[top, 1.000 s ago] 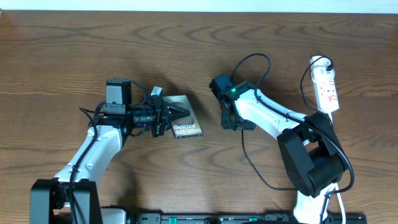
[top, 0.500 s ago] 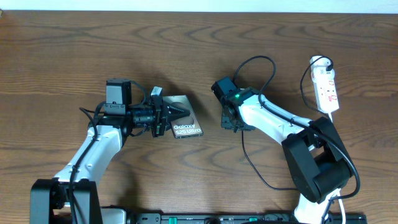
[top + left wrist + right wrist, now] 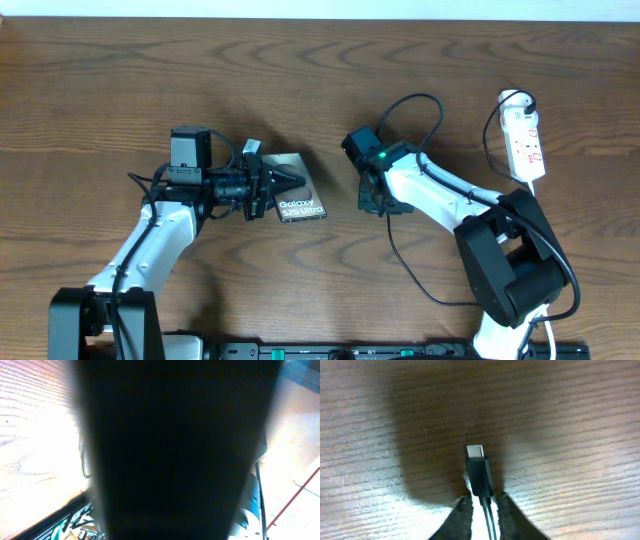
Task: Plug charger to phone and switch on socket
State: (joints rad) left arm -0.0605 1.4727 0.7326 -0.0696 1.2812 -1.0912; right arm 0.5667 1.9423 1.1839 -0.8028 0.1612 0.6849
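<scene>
The phone [image 3: 303, 200], a dark slab with white "Galaxy" lettering, lies left of centre. My left gripper [image 3: 291, 180] is rolled on its side and shut on the phone's left part. In the left wrist view the dark phone [image 3: 175, 450] fills the middle and hides the fingers. The charger's thin black cable [image 3: 421, 97] loops from the socket [image 3: 525, 145] towards my right gripper [image 3: 380, 205]. In the right wrist view the charger's plug [image 3: 480, 476] lies on the wood, metal tip pointing away. My right gripper [image 3: 481, 497] is closing around the plug's rear end, the cable running back between its fingers.
The white socket strip lies at the far right, its plug end [image 3: 514, 99] towards the back. The charger cable [image 3: 402, 262] also curves down along the table beside the right arm's base [image 3: 505, 270]. Brown wooden table [image 3: 120, 80] all around.
My right gripper has narrowed its jaws around the charger plug and shifted slightly right and toward the front. The left gripper and the phone have not moved.
</scene>
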